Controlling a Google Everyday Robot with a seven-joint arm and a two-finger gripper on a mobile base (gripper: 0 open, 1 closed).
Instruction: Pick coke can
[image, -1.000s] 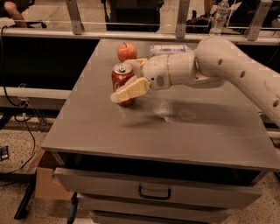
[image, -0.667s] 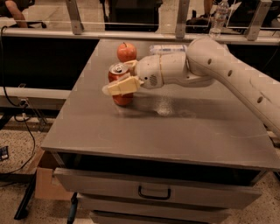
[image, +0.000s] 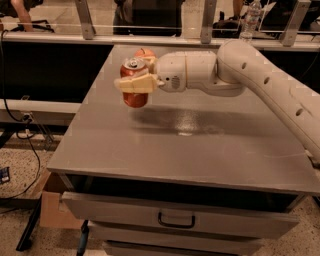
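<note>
The coke can (image: 133, 83) is a small red can with a silver top. It hangs upright in the air above the left part of the grey table (image: 190, 145), clear of the surface. My gripper (image: 134, 80) is shut on the coke can, with a cream finger (image: 134, 84) across its front. The white arm (image: 250, 80) reaches in from the right.
A red-orange apple (image: 145, 53) sits on the table right behind the can. A clear plastic bottle (image: 251, 20) stands beyond the table's far edge at the right. A drawer (image: 175, 215) hangs partly open under the front edge. Cables and a cardboard box (image: 52, 205) lie on the floor at left.
The gripper has lifted the coke can off the table. Can and gripper have risen, and the can now hangs above the surface in front of the apple.
</note>
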